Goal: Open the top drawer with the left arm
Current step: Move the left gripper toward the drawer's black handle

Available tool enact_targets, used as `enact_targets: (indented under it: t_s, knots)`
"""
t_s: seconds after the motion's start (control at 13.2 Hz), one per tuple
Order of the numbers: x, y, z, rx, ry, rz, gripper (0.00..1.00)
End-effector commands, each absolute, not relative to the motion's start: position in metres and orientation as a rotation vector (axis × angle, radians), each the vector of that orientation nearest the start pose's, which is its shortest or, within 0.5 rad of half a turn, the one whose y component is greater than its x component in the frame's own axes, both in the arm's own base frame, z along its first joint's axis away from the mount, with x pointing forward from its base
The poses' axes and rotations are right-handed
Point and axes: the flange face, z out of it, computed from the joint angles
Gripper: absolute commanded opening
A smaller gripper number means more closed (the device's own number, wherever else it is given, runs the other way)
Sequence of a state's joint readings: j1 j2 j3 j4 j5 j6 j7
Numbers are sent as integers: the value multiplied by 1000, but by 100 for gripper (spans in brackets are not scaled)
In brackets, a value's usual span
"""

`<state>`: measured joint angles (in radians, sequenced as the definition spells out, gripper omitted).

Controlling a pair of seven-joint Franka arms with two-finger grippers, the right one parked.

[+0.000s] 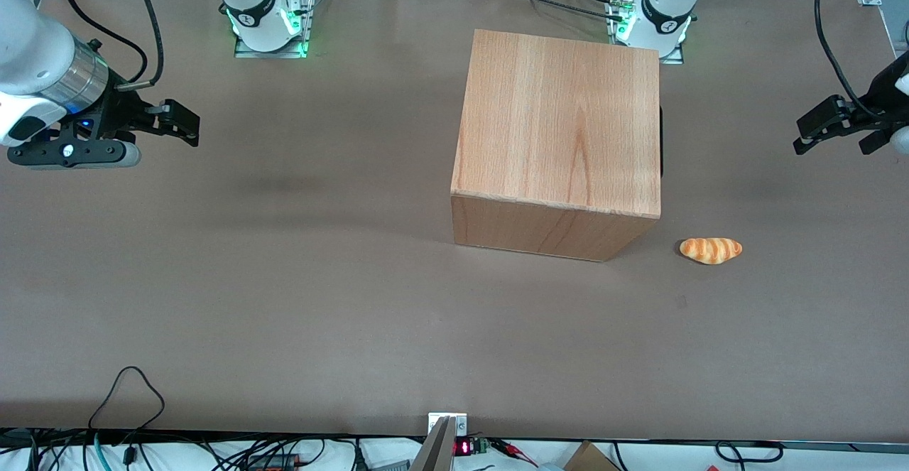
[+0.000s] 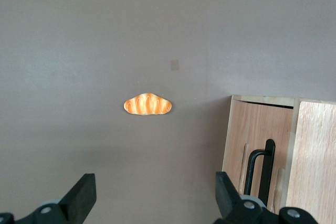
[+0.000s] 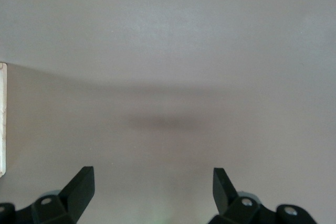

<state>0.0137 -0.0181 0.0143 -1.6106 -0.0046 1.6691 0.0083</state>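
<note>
The wood-grain cabinet [image 1: 561, 123] stands mid-table with its front facing the working arm's end. The top drawer [image 2: 251, 129] sits pushed in, flush with the cabinet front. Its slim black bar handle [image 2: 268, 169] shows as a thin dark sliver [image 1: 661, 141] in the front view. The left arm's gripper [image 1: 802, 137] hovers above the table in front of the drawer, well apart from the handle. In the left wrist view the gripper [image 2: 155, 198] is open, with only bare table between its fingers [image 2: 83, 196].
A small orange croissant [image 1: 711, 250] lies on the brown table [image 1: 284, 279], nearer the front camera than the gripper and beside the cabinet's front corner; it shows too in the left wrist view as the croissant [image 2: 147, 105]. Cables run along the table's edges.
</note>
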Motion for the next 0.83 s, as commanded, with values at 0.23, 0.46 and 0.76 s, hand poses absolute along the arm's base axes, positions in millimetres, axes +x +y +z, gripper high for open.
enact_targets:
  t_s: [0.23,0.46,0.76]
  knots:
    - [555,13,632,-3150,0,-90,100]
    - [557,9,619,-3182,0,-48,100]
    - [555,-5,592,-3236,24,44,100]
